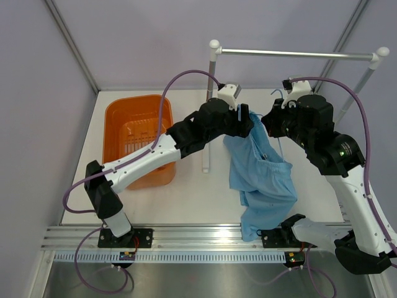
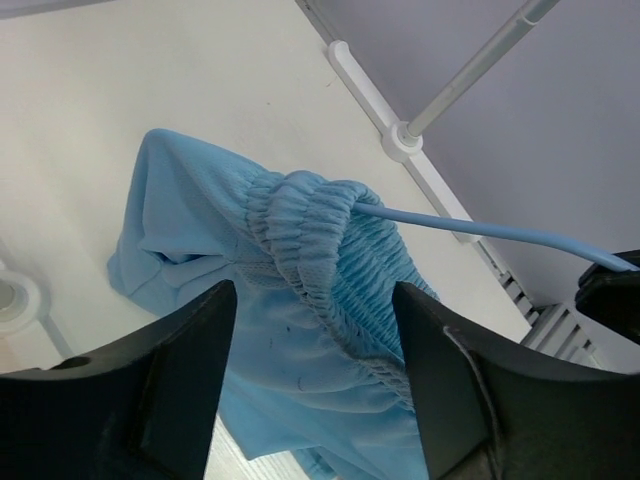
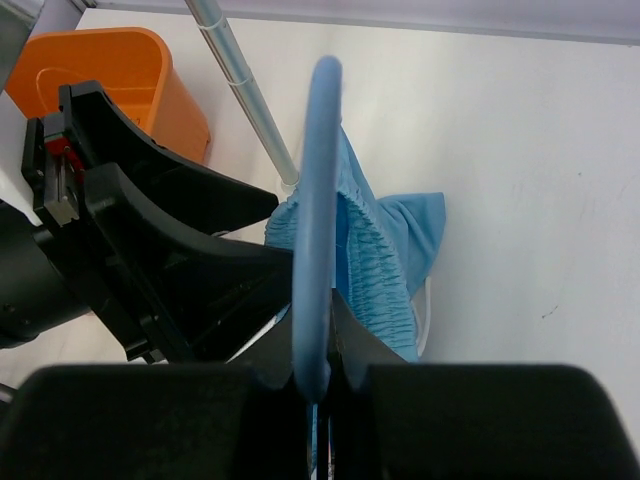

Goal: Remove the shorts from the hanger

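The light-blue shorts (image 1: 260, 171) hang limp from the hanger and trail down onto the white table. In the left wrist view their gathered waistband (image 2: 320, 240) bunches on the thin blue hanger wire (image 2: 480, 230). My left gripper (image 2: 312, 295) is open, its two black fingers standing on either side of the fabric just below the waistband. My right gripper (image 3: 318, 345) is shut on the hanger (image 3: 318, 150), holding it up beside the shorts (image 3: 385, 250). From above, the left gripper (image 1: 247, 123) and the right gripper (image 1: 271, 127) meet at the top of the shorts.
An orange basket (image 1: 139, 136) stands at the left, under the left arm. A silver rail (image 1: 298, 54) on white-capped posts crosses the back right, its white foot bar (image 1: 206, 162) lying on the table just left of the shorts.
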`<state>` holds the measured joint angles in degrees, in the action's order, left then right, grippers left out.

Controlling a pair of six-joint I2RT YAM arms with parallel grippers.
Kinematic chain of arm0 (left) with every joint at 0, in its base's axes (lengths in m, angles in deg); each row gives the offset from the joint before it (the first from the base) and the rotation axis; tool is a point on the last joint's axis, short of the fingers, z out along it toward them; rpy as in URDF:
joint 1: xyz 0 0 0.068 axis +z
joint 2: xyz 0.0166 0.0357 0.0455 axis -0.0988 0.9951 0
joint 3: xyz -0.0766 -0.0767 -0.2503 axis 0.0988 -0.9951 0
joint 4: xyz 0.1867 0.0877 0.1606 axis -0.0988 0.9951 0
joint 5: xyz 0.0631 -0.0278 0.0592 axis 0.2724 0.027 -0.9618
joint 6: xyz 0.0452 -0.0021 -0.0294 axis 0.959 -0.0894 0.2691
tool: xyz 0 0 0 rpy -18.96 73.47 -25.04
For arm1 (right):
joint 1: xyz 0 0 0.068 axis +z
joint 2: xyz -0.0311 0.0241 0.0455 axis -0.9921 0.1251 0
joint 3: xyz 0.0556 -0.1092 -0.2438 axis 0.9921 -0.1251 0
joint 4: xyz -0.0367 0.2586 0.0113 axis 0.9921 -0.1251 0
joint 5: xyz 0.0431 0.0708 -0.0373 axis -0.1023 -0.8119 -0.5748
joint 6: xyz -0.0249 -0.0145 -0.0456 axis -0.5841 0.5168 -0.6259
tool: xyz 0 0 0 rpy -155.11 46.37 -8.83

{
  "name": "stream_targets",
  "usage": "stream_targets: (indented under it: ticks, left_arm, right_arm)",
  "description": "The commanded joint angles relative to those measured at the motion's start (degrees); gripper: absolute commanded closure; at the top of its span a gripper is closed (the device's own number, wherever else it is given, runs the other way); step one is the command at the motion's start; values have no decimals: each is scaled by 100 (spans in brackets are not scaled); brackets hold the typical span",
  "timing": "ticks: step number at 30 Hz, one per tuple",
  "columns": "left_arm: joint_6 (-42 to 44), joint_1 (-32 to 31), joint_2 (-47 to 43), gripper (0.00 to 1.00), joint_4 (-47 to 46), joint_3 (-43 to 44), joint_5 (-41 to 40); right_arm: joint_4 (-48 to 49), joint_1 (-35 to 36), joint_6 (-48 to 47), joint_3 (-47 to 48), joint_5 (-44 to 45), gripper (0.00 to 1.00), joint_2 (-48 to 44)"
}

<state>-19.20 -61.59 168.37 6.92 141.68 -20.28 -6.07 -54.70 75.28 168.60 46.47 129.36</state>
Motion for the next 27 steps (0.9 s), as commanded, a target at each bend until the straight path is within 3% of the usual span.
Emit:
stream_targets:
  ticks: [1, 2, 11, 12, 27]
  left_arm:
    - [-7, -15, -11, 38, -327, 70, -287]
    - [-7, -15, -64, 47, -398, -26, -305]
    - [239, 72, 182, 88, -170, 385, -402]
    - [248, 90, 226, 98, -135, 421, -428]
    - [239, 837, 674, 100, 375, 1036, -955]
  right_arm:
    - [179, 27, 70, 178, -31, 100, -32]
    - [153, 27, 71, 204, -31, 100, -32]
    - [-32, 36, 158, 319, -294, 100, -181]
    - [-41, 27, 176, 336, -320, 100, -216]
    - [-164, 53, 273, 134, -874, 100, -629]
